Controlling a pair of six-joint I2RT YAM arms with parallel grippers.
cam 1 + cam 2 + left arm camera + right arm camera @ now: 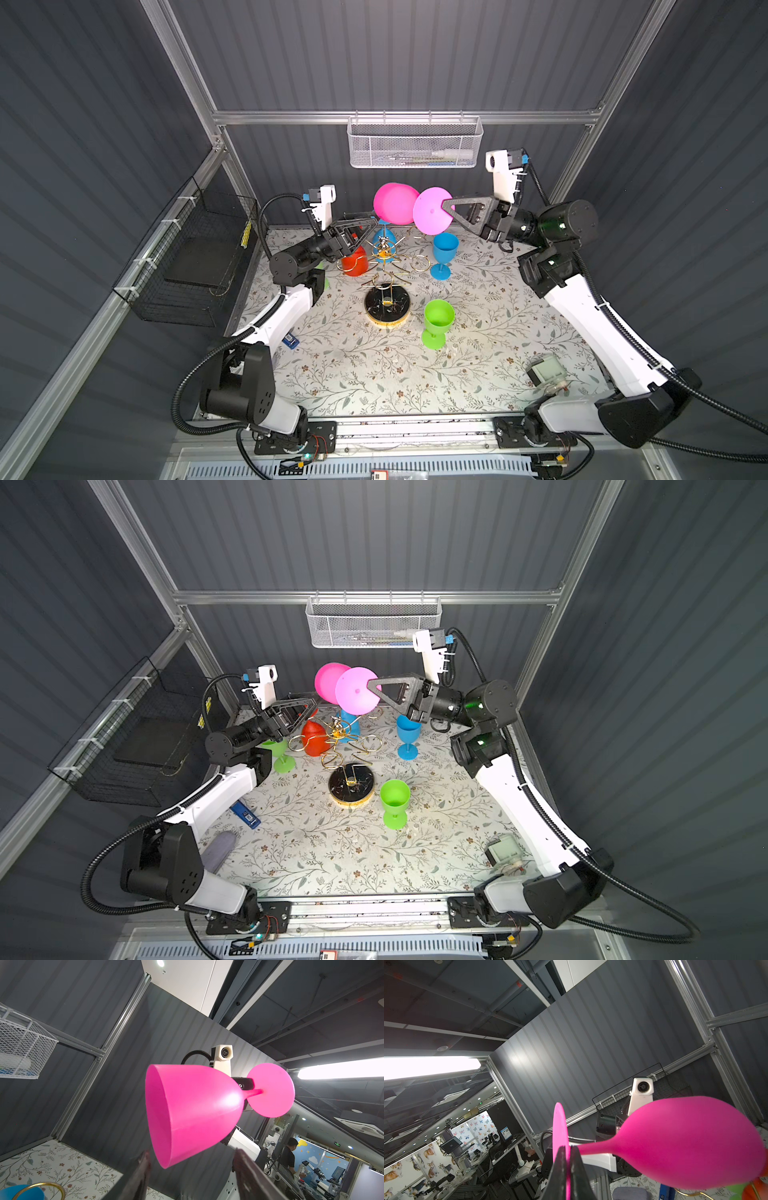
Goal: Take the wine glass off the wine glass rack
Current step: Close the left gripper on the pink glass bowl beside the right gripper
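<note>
A pink wine glass (395,203) (328,681) lies on its side in the air above the back of the table. My right gripper (446,205) (372,684) (568,1150) is shut on the rim of its round foot (558,1126). The bowl (197,1109) points toward the left arm. My left gripper (371,221) (312,702) (192,1154) is open just under the bowl's rim, not touching it. The wine glass rack (387,305) (351,787) stands below, a gold wire stand on a black base. A red glass (355,262) and a blue glass (384,237) hang on it.
A blue glass (444,253) and a green glass (438,320) stand upright on the floral table right of the rack. Another green glass (280,754) stands behind the left arm. A white mesh basket (415,143) hangs on the back wall, a black wire basket (199,257) on the left.
</note>
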